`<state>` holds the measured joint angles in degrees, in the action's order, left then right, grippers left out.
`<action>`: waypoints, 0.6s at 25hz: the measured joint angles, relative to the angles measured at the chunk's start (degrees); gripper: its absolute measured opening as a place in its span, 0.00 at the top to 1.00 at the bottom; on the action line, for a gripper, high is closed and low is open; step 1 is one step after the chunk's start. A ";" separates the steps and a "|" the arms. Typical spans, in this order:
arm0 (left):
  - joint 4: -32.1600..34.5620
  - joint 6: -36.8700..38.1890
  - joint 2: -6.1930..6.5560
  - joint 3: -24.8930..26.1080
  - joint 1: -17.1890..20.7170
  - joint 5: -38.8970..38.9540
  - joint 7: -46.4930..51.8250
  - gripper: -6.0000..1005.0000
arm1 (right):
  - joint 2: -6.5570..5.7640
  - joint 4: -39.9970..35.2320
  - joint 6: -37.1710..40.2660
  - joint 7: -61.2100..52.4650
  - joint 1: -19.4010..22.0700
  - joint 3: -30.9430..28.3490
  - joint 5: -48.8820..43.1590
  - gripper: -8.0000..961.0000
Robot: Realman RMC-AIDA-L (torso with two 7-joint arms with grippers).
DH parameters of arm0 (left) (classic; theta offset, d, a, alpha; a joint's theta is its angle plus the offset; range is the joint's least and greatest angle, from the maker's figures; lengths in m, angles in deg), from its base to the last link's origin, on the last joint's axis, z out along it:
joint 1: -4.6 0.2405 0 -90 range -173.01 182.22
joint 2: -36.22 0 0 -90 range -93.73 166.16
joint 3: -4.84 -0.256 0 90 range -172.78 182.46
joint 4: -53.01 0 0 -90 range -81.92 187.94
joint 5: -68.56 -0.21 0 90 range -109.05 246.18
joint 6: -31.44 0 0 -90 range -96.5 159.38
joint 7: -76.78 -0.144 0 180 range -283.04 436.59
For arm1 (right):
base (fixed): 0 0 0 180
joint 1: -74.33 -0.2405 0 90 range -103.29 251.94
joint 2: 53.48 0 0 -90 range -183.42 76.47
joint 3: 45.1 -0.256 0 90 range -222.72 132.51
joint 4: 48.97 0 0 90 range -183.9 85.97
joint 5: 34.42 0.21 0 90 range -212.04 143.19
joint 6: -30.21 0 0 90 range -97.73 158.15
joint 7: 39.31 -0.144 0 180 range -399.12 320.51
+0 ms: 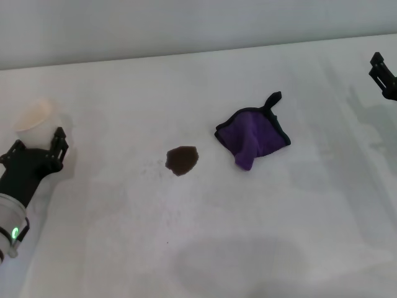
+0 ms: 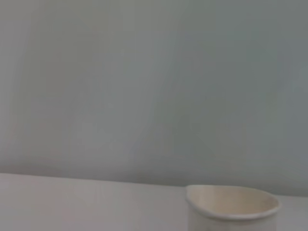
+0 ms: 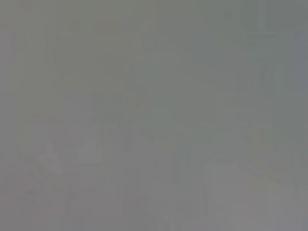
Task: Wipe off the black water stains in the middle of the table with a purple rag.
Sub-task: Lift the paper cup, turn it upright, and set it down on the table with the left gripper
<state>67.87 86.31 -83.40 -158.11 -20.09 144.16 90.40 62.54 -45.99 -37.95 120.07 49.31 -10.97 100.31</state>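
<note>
Nearest me, the left gripper sits low at the table's left edge, fingers closed on a white paper cup. Mid-table lies the black water stains blotch, untouched. Near it, toward the right and a little farther back, rests the purple rag — crumpled, loop pointing away. The right gripper hangs at the far right edge; it is parted wide. A shallow pinch could merely drag the rag — or smear the stain wider.
</note>
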 joint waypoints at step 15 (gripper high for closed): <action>0.51 -1.00 -0.18 -0.02 2.24 -5.21 -0.77 0.44 | 0.07 0.66 -0.76 -0.03 -0.28 -0.04 0.00 0.12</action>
<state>68.38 85.31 -83.58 -158.13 -17.85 138.95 89.64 62.61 -45.33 -38.71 120.04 49.03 -11.01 100.31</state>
